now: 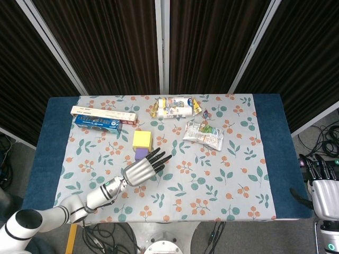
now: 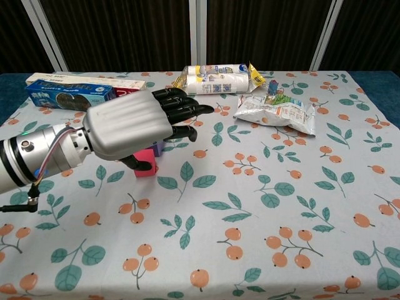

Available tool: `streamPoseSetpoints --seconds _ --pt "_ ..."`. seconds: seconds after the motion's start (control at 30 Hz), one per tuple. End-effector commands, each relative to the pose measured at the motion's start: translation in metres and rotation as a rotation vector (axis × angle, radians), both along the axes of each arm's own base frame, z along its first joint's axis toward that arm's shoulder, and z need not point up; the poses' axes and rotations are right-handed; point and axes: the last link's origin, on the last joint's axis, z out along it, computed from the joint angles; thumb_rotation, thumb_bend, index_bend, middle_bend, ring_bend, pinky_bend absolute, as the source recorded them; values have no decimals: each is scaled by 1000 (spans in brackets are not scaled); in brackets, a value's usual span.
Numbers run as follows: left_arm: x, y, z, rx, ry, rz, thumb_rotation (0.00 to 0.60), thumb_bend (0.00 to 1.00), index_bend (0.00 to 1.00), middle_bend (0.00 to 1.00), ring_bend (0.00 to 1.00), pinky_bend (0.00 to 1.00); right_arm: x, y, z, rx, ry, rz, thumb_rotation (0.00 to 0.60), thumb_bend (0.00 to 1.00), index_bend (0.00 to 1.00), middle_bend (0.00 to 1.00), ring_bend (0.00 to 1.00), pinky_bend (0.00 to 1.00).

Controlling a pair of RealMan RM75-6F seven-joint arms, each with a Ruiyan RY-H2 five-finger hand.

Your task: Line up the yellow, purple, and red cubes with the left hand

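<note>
Head view: left hand [image 1: 144,168] sits lower left of centre on the tablecloth [image 1: 222,174], fingers spread wide and straight, holding nothing. Yellow cube [image 1: 142,139] lies above it, with purple cube [image 1: 141,154] just below the yellow one, beside the fingertips. Chest view: red cube [image 2: 147,167] is partly hidden under the palm. Right hand [image 1: 324,190] rests at the lower right edge; it is open, holding nothing.
</note>
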Motion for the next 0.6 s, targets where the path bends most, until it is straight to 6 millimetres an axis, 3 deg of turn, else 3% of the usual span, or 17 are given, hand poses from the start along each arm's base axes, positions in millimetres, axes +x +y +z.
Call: streamPoseSetpoints --seconds 0.03,0.6 --pt "-2 0 -1 -4 12 0 600 0 341 114 106 128 -1 0 0 0 0 -2 600 67 78 185 17 137" --pt "-11 11 -5 30 69 -7 600 0 341 114 106 128 -2 0 0 -1 -1 -6 600 67 78 184 17 137"
